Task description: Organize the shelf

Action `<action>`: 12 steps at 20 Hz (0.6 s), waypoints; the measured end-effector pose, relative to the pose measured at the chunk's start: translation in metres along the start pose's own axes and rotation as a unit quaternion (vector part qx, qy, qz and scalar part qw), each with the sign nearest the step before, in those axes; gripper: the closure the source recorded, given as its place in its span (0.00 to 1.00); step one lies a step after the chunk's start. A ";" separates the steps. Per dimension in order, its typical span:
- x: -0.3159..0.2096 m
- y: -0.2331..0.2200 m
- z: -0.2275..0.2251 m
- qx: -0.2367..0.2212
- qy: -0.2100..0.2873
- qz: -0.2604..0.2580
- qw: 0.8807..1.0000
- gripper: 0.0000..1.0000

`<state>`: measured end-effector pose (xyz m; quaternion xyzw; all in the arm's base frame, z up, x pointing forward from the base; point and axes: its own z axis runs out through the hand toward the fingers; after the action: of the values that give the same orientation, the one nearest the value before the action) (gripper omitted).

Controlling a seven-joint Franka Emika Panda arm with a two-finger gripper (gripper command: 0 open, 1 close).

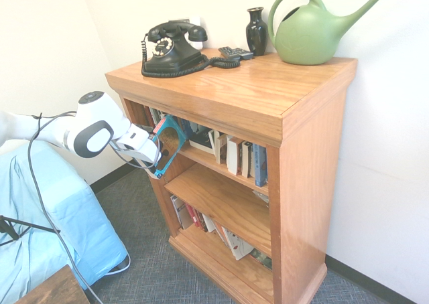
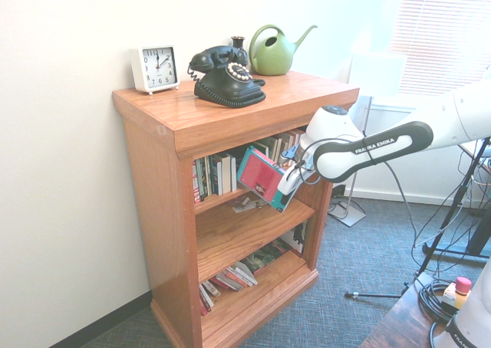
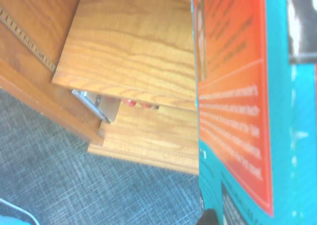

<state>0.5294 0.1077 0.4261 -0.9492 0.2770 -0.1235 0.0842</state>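
Gripper: your gripper [image 2: 290,185] is clamped on the lower edge of a book [image 2: 262,177], teal-edged with a red-orange cover; in the first exterior view the same book [image 1: 169,142] hangs from the fingers just outside the case.
Book's long axis: you hold it tilted, its top leaning in toward the top tier, its bottom corner out over the floor. It is not yet upright like the shelved spines.
Direction to go: the opening lies straight ahead of your hand, in the middle part of the top tier. The book is at that tier's mouth, not yet inside.
Row of books: the standing books [image 2: 222,172] fill the rest of that tier, beyond your book. I'd judge the free slot to be between two groups of them.
Middle tier: the middle tier [image 2: 238,233] below is nearly bare, with one small item lying on it.
Shelf: the shelf [image 2: 173,210] stands against the wall, with leaning books on the bottom tier.
Top: the telephone [image 2: 226,76] and watering can [image 2: 275,50] sit well clear of your path.
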 end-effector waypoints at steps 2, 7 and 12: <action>0.005 -0.003 0.002 0.000 -0.005 -0.001 1.000 1.00; 0.015 -0.010 0.004 0.000 -0.009 -0.006 1.000 1.00; 0.018 -0.021 0.007 0.002 -0.011 -0.012 1.000 1.00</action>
<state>0.5562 0.1161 0.4274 -0.9537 0.2640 -0.1143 0.0877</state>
